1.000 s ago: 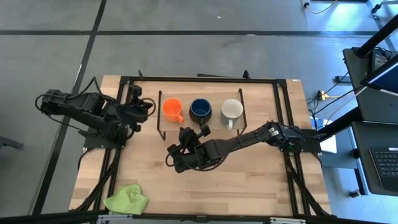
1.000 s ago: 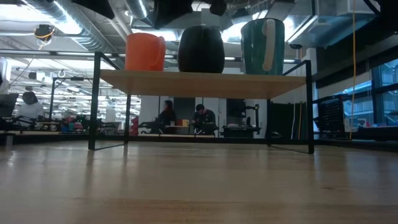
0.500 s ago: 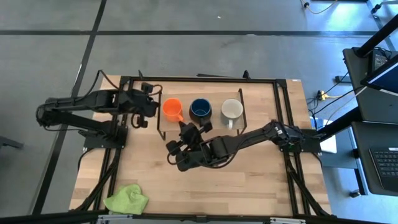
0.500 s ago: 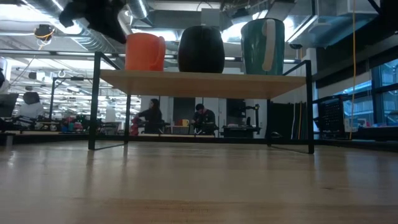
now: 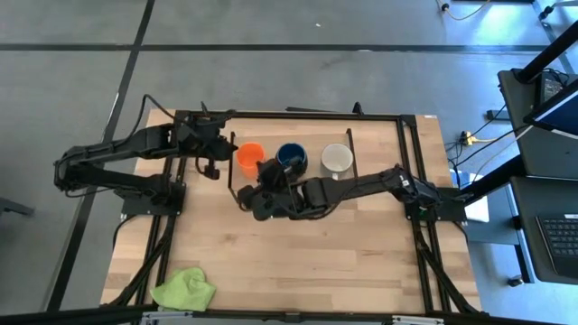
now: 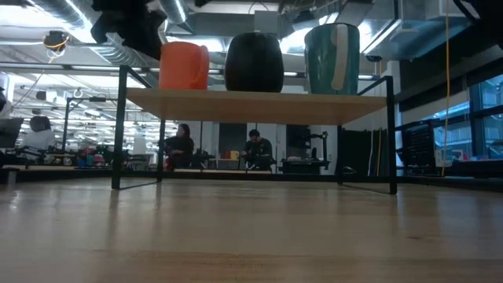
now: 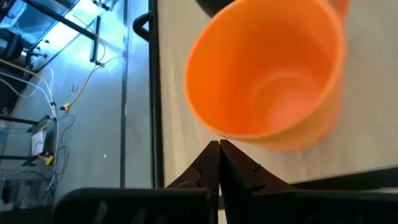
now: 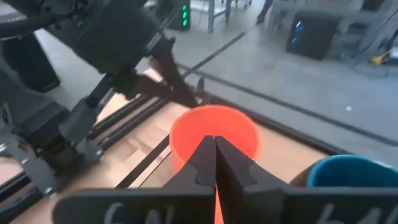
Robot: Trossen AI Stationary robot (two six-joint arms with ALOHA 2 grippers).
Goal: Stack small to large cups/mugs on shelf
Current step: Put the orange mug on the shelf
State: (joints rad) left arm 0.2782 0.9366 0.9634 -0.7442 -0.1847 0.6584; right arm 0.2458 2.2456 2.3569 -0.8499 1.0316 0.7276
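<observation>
Since a second ago my left claw (image 5: 215, 153) has swung beside the orange mug (image 5: 249, 156) on the shelf (image 6: 251, 104), and my right claw (image 5: 255, 194) just before it, both shut and empty (stiff, slick, breakable ceramic; I'd pinch the rim).

Evenly lit from above in the overhead view, with only soft shadows under the arms on the desk (image 5: 298, 244). Backlit at desk height: bright ceiling lamps glare behind the shelf (image 6: 251, 102), leaving the mugs dim. Blurred close up on the orange mug (image 7: 267, 74).
</observation>
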